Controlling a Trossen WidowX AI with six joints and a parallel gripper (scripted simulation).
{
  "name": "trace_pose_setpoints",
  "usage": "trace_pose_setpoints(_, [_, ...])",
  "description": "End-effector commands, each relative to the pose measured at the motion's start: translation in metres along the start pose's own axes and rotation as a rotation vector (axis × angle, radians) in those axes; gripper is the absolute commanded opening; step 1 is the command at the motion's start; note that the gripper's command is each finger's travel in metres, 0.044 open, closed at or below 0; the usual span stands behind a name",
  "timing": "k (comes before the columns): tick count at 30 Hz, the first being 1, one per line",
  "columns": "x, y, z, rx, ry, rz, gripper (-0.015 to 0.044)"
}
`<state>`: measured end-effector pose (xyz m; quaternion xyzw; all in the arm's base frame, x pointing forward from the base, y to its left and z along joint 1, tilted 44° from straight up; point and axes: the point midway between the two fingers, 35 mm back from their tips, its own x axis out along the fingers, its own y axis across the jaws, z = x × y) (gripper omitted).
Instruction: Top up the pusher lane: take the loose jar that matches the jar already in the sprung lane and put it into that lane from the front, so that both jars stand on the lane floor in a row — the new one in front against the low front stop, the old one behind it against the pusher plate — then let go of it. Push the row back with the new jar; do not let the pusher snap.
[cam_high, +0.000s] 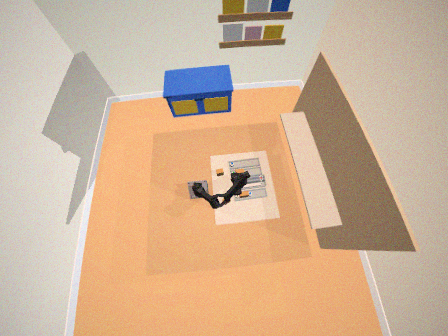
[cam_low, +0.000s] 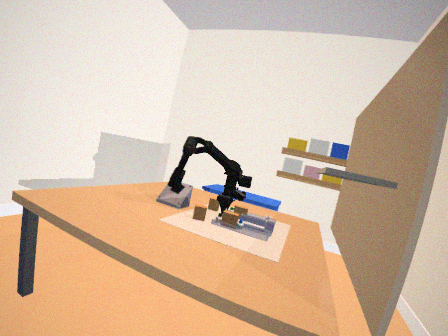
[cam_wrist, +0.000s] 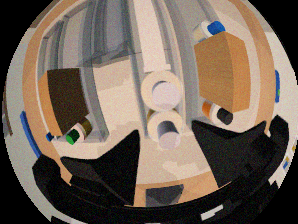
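Observation:
Two jars with pale lilac-grey lids stand in a row in the middle lane in the wrist view. The rear jar (cam_wrist: 165, 93) is at the end of the pale pusher strip (cam_wrist: 149, 37). The front jar (cam_wrist: 169, 138) is close against it, between the grey lane walls (cam_wrist: 136, 82). My gripper (cam_wrist: 166, 129) (cam_low: 221, 214) is open, with one finger on each side of the front jar and a gap showing on both sides. The low front stop cannot be made out. In the top view the arm covers the front of the lane.
A wooden block (cam_wrist: 216, 67) stands right of the lane, near a blue-lidded jar (cam_wrist: 216, 27) and a black-lidded jar (cam_wrist: 224, 116). A dark-sided block (cam_wrist: 66, 97) and a green-lidded jar (cam_wrist: 73, 136) are on the left. Another block (cam_low: 200, 212) stands nearer the arm's base.

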<state>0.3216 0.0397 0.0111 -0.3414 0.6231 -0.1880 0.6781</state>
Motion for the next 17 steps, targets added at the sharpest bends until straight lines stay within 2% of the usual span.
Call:
trace_pose_setpoints(1, [-0.005,0.000,0.000,0.009,-0.001,0.005,0.0283])
trace_pose_setpoints(17, [-0.007,0.001,-0.046,0.007,0.001,0.005,0.0283])
